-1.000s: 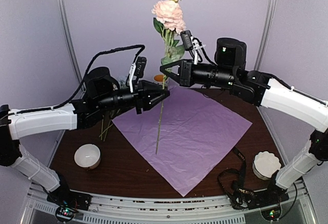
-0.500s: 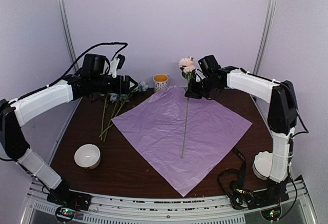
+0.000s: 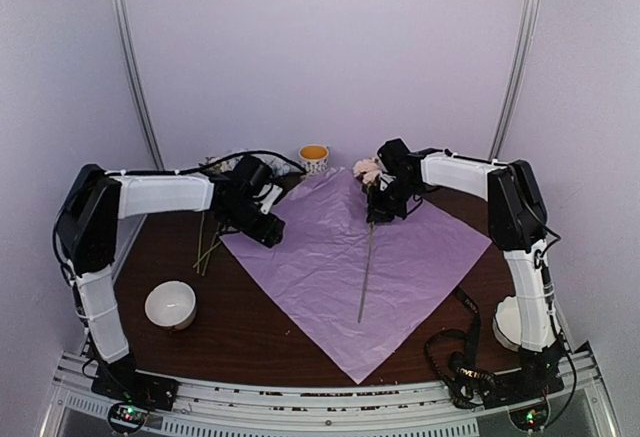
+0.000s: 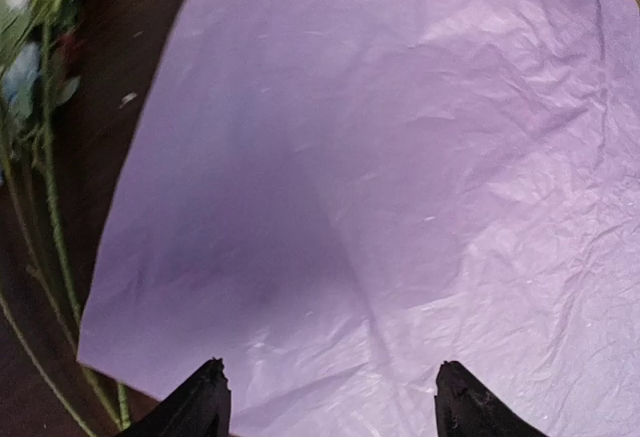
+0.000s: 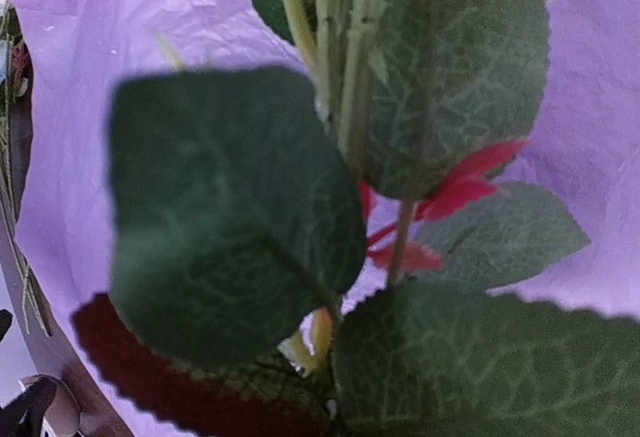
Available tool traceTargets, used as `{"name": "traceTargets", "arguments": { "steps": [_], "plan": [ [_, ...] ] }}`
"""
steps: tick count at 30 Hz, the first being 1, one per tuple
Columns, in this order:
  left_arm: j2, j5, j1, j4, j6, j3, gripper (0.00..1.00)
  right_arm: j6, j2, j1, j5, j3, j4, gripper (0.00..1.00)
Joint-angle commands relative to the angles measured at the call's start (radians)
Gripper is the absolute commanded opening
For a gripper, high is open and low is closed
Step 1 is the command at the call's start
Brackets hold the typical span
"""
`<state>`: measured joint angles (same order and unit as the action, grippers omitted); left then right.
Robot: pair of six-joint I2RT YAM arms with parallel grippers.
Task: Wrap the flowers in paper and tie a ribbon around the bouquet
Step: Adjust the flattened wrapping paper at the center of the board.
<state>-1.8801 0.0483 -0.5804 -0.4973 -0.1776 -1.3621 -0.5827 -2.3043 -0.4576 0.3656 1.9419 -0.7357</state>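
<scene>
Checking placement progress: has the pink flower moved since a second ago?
Yes. The pink flower has dropped: its bloom was high above the orange cup, now level with it, over the paper.

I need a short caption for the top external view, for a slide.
Right gripper holds a pink flower over the lilac paper; left gripper open near its left corner.

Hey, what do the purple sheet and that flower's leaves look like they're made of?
Purple sheet: thin matte tissue-like paper, judging by its fine crinkles and soft creases. Leaves of the pink flower: probably imitation, fabric or plastic, matte with pressed-in veins; real foliage can't be ruled out.
</scene>
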Motion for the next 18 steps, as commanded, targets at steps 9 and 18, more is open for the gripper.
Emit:
{"name": "traceTargets", "arguments": {
  "steps": [9,18],
  "plan": [
    [-0.253,0.141,-0.174,-0.207,0.22,-0.161,0.73,0.083,0.034,-0.008,-0.062,-0.18,-0.059,0.01],
    [-0.192,0.001,-0.229,-0.2,0.205,0.021,0.7,0.1,0.192,-0.041,-0.103,-0.497,0.008,0.01]
  ]
}}
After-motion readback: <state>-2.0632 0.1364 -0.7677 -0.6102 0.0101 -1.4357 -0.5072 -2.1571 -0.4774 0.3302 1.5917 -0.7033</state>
